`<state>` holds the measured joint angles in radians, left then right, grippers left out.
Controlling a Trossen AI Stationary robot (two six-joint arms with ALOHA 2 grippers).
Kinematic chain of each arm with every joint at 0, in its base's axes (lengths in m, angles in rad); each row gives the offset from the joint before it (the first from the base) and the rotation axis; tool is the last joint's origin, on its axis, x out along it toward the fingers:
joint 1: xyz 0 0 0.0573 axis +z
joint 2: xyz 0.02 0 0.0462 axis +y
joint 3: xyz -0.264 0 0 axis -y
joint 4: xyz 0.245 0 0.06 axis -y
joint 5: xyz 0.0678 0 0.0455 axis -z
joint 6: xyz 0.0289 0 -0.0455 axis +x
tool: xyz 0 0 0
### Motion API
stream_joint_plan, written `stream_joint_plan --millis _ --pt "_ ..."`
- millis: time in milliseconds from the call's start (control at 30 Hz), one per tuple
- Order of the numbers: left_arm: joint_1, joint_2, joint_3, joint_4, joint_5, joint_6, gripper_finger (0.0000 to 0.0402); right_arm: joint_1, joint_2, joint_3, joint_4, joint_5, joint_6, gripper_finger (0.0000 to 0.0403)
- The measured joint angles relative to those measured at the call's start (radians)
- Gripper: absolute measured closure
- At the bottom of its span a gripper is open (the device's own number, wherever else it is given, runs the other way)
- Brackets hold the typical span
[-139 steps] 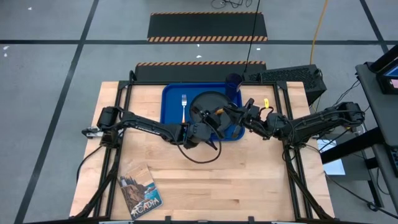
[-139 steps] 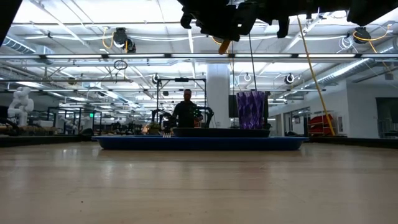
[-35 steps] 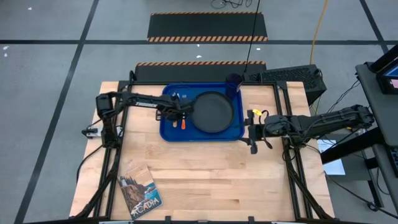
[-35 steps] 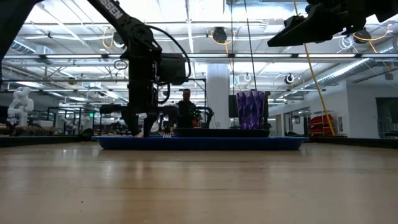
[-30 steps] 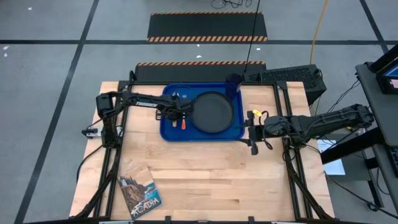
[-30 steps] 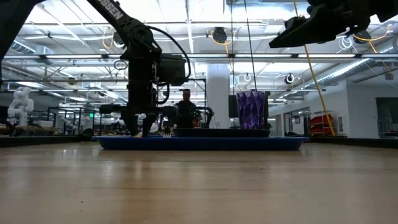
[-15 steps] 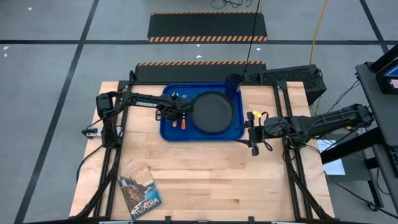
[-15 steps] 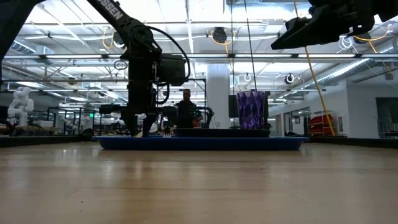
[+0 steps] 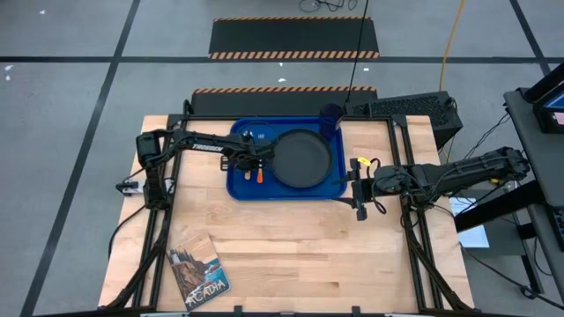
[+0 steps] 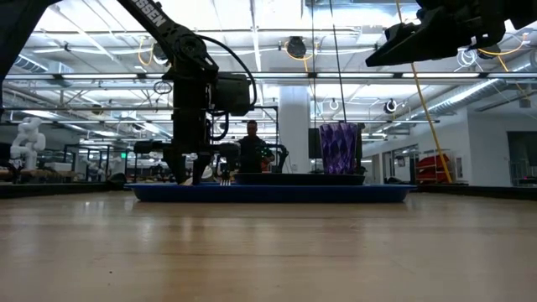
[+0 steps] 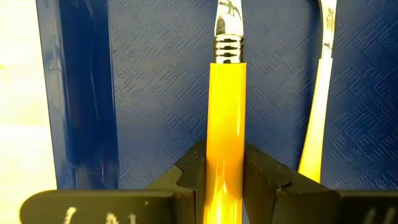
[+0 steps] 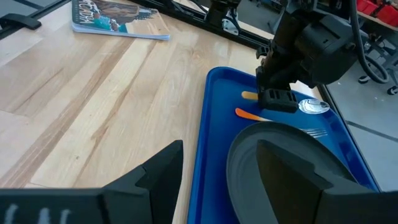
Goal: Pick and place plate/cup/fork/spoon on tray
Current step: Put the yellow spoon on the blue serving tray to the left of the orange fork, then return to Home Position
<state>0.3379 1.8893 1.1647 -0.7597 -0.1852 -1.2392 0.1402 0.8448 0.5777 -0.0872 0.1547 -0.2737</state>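
Note:
The blue tray (image 9: 236,187) lies at the table's far middle. On it are the black plate (image 9: 304,158), the purple cup (image 9: 331,114) at its far right corner, the fork (image 12: 249,115) and the spoon (image 11: 227,93), side by side on the tray's left part. My left gripper (image 9: 249,161) stands over the tray's left part, pointing down, shut on the spoon. My right gripper (image 9: 357,189) hangs open above the table just right of the tray, holding nothing. My left gripper pinches the spoon's yellow-orange handle (image 11: 227,146) between its two fingers, partway along, a short stub of handle (image 12: 249,95) showing behind them. The fingers come from above and lie across the handle. The spoon lies level along the tray floor, bowl (image 12: 311,106) toward the far edge.
A picture booklet (image 9: 196,275) lies near the table's front left corner. A dark box (image 9: 405,110) sits at the far right of the table. A person (image 10: 250,151) stands in the room behind. Bare wood runs along the near half of the table.

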Motion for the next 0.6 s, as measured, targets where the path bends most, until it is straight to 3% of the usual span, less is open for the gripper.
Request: stream_joint_plan --millis 167,433,600 --pt "0.0 0.0 0.0 0.003 0.0 0.0 0.032 0.0 0.0 0.0 0.0 0.0 0.0 0.0204" --pt "0.0 0.0 -0.001 0.004 -0.002 -0.004 0.026 0.0 0.0 0.0 0.0 0.0 0.0 0.0204" --pt "0.0 -0.005 -0.001 0.002 -0.002 0.003 0.0248 0.0 0.0 0.0 0.0 0.0 0.0 0.0204"
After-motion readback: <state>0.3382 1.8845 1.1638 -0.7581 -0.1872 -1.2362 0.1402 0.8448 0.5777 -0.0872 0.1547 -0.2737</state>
